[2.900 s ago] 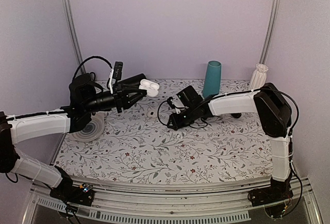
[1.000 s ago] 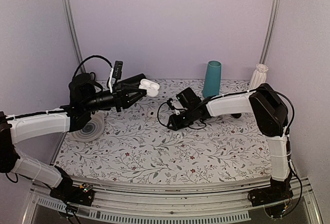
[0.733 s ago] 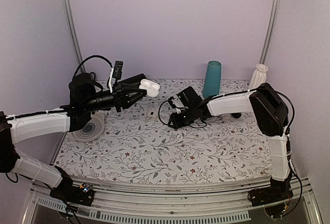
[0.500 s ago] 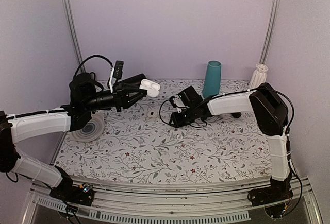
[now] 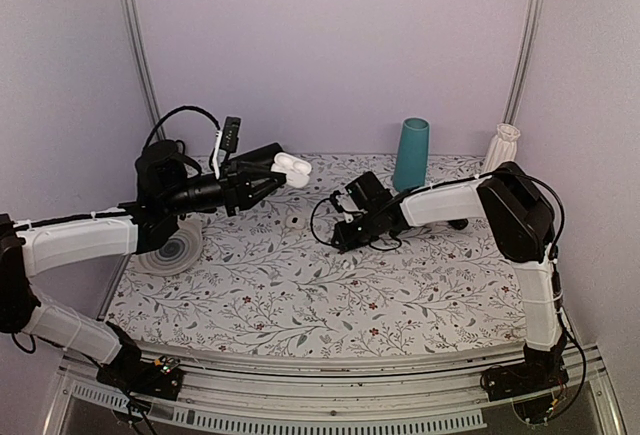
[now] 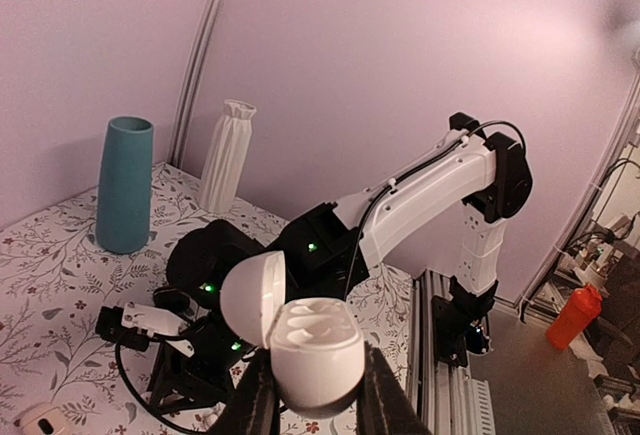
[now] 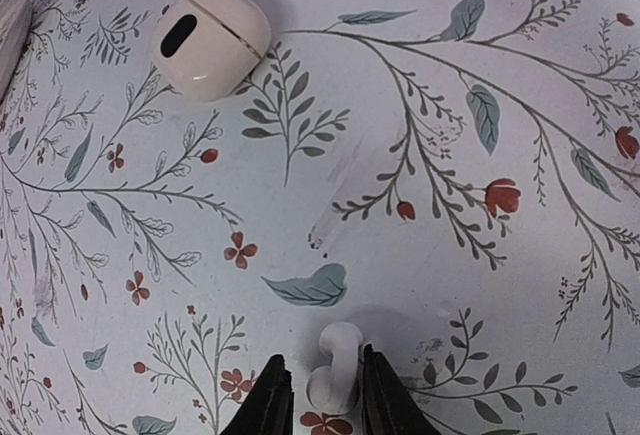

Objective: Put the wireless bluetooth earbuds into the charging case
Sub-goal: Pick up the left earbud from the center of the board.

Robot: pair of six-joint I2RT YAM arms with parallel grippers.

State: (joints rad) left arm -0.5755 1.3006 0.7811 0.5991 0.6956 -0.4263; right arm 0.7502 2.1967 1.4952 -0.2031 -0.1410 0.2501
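Lid swung open, the small glossy white pebble-shaped plastic charging case (image 6: 305,340) sits clamped between the jaws of our left gripper (image 6: 312,400), up in the air above the flower-patterned tablecloth (image 5: 300,295). Our right gripper (image 7: 327,400) is low over the cloth, its jaws narrowly parted astride a small white plastic earbud (image 7: 335,360). A round white piece with a dark oval centre (image 7: 210,40) lies well apart.
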